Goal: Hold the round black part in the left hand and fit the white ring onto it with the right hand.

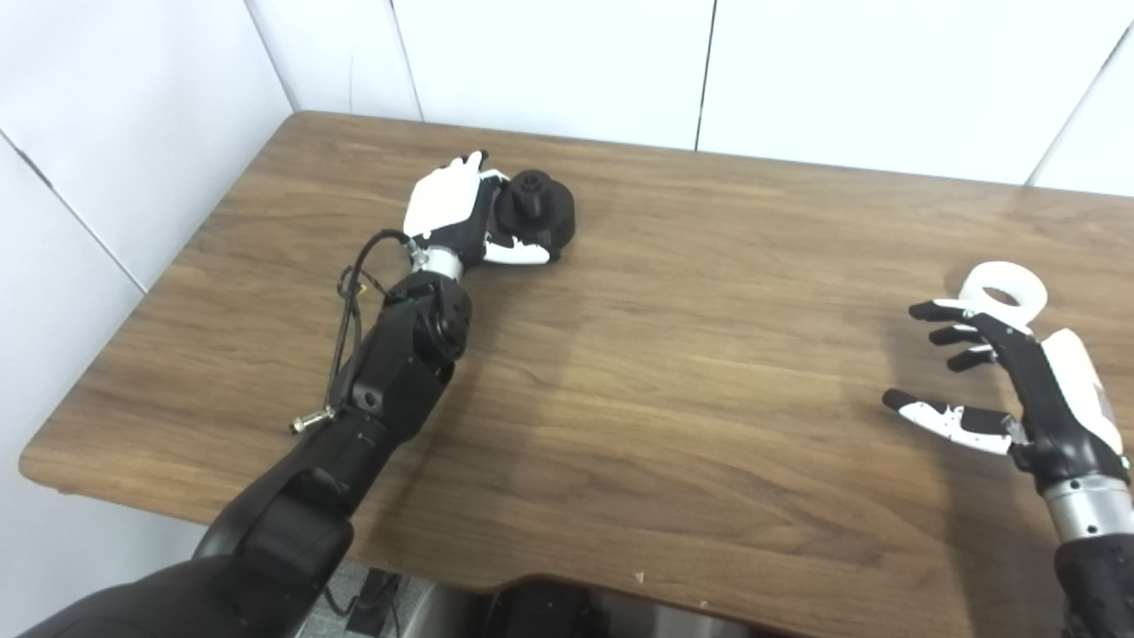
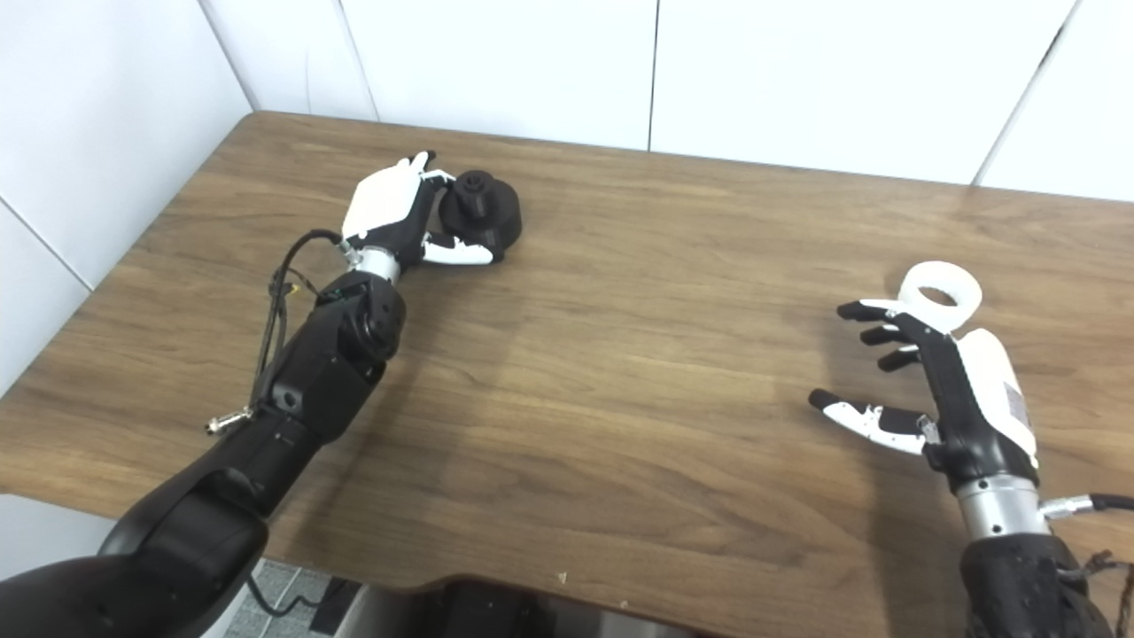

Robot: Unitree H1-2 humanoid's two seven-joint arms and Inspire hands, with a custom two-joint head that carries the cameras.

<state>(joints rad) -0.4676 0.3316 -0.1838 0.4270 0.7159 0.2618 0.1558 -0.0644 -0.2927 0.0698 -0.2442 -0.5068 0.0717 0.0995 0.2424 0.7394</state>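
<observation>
The round black part (image 1: 537, 208) rests on the wooden table (image 1: 673, 372) toward the back, just left of centre. My left hand (image 1: 461, 213) is wrapped around its left side, fingers behind it and thumb in front; the part still touches the table. The white ring (image 1: 1005, 291) lies flat on the table at the right. My right hand (image 1: 1010, 372) is open just in front of the ring, fingers spread and pointing left, holding nothing. The hand's fingers overlap the ring's near edge in the picture.
White wall panels (image 1: 549, 62) stand behind and to the left of the table. A loose black cable (image 1: 350, 301) runs along my left forearm. The table's front edge (image 1: 532, 580) is close to my body.
</observation>
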